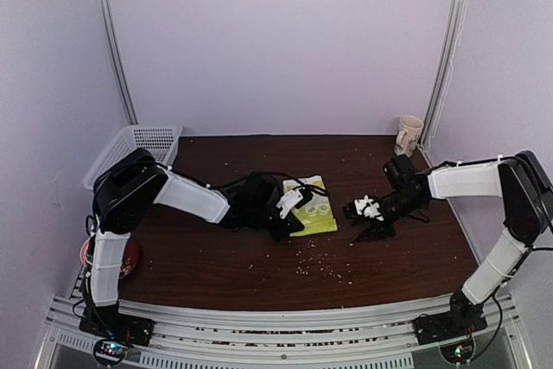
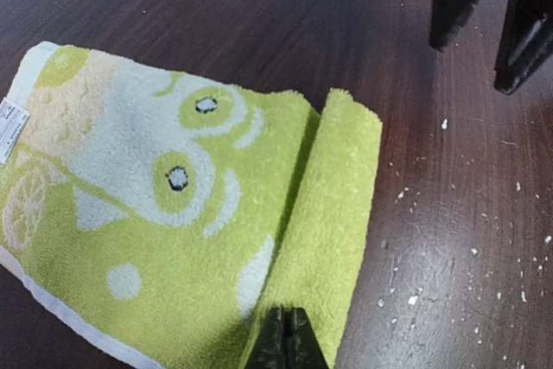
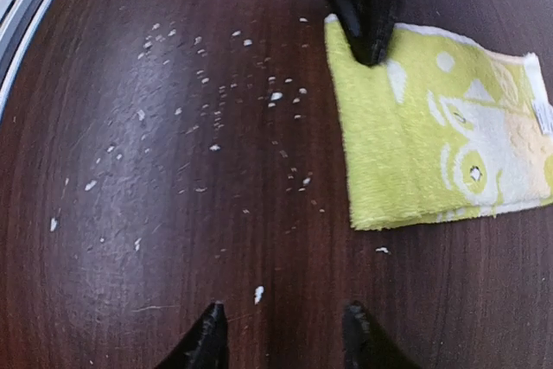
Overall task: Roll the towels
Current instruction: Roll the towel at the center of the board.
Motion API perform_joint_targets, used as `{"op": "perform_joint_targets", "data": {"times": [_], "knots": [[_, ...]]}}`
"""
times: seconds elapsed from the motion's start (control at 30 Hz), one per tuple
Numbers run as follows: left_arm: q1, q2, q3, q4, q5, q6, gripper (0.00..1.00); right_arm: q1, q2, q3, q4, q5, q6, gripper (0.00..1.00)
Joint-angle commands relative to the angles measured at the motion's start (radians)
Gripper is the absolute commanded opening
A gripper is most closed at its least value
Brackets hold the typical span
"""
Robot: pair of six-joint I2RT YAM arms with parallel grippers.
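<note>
Yellow-green towel (image 1: 313, 206) with a pale white pattern lies flat near the middle of a dark wooden surface (image 1: 259, 278), between two robot arms. The near edge is turned over onto the cloth in a narrow strip (image 2: 333, 205), and a small white label (image 2: 10, 127) shows at the opposite end.

The left claw (image 1: 285, 229) is clenched, its two fingers pressed together with no cloth visible between them. In the left wrist view the claw (image 2: 289, 339) rests its tips on the near end of the folded strip. In the right wrist view the same claw (image 3: 371, 45) comes down on the corner of the towel (image 3: 432, 136).

The right claw (image 1: 370, 232) is released and grasps nothing. It hangs low over bare wood just beside the folded edge without touching the cloth. Its own camera shows the claw (image 3: 285, 334) with dark fingers spread and only wood between them. The left wrist view catches it (image 2: 475, 62) beyond the towel (image 2: 173, 213), its fingers apart.

White crumbs (image 3: 216, 92) are scattered over the surface on the near side of the cloth.

A white lattice basket (image 1: 143, 140) leans at the far left corner, and a pale mug (image 1: 410, 134) stands at the far right corner, both well apart from the towel.
</note>
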Motion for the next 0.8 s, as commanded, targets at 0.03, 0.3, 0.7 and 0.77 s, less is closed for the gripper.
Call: {"op": "perform_joint_targets", "data": {"times": [0.03, 0.3, 0.7, 0.77], "knots": [[0.027, 0.047, -0.012, -0.088, 0.089, -0.043, 0.00, 0.012, -0.132, -0.217, 0.248, 0.008, -0.348, 0.53], [0.041, 0.066, 0.009, -0.096, 0.142, -0.070, 0.00, 0.133, -0.149, -0.330, 0.549, 0.244, -0.285, 0.51], [0.043, 0.074, 0.007, -0.085, 0.155, -0.080, 0.00, 0.258, -0.040, -0.357, 0.731, 0.468, -0.253, 0.50], [0.044, 0.074, 0.004, -0.082, 0.155, -0.081, 0.00, 0.271, -0.014, -0.348, 0.742, 0.503, -0.240, 0.48]]}}
